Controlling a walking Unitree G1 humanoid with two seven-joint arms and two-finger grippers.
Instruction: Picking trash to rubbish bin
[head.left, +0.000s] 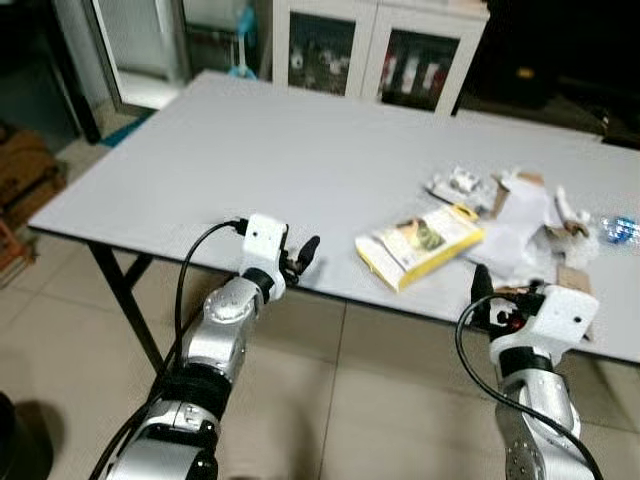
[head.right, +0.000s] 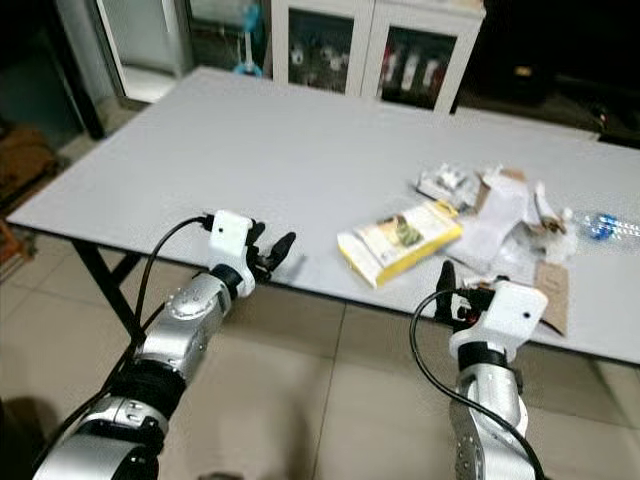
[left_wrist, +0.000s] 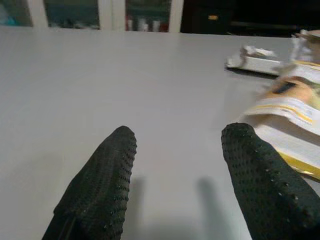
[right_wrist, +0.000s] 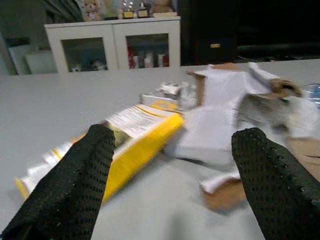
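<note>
Counter (head.left: 300, 160): grey top on dark folding legs, bearing all the trash toward its right half, near the front edge; left half bare.
Paper heap (head.left: 525, 215): white sheets, brown card and crumpled wrappers piled loosely at the right, likely left as dropped; well ahead of the right jaws, between their lines of reach in the right wrist view.
Yellow packet (head.left: 420, 243): flat, angled, just left of the heap and close to the front edge; ahead and left of the right jaws, off to the right of the left jaws, touched by neither.
Left gripper (head.left: 303, 255): at the counter's front edge, jaws apart, empty.
Right gripper (head.right: 447, 290): at the front edge before the heap, jaws wide apart, empty; seemingly posed for a first pick
</note>
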